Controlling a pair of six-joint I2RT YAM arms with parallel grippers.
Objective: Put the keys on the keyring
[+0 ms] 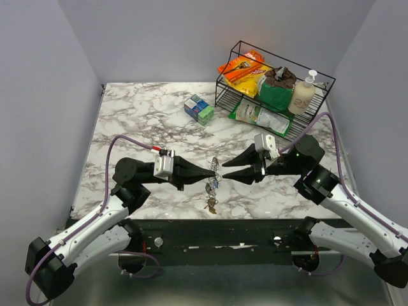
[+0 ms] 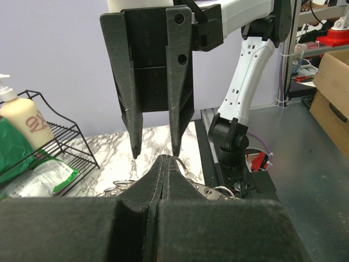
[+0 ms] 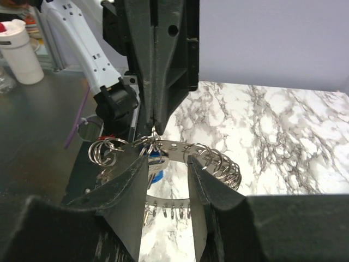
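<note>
The light is bright and even, falling from above. On the marble table [image 1: 140, 115] no clear shadows lie under the jaws; far beyond them the table edge shows plainly against the grey wall. In the wrist views the nearest part of the jaws is dark and soft, while the keyring [image 3: 215, 161] at their tips is sharp, with small glints.
</note>
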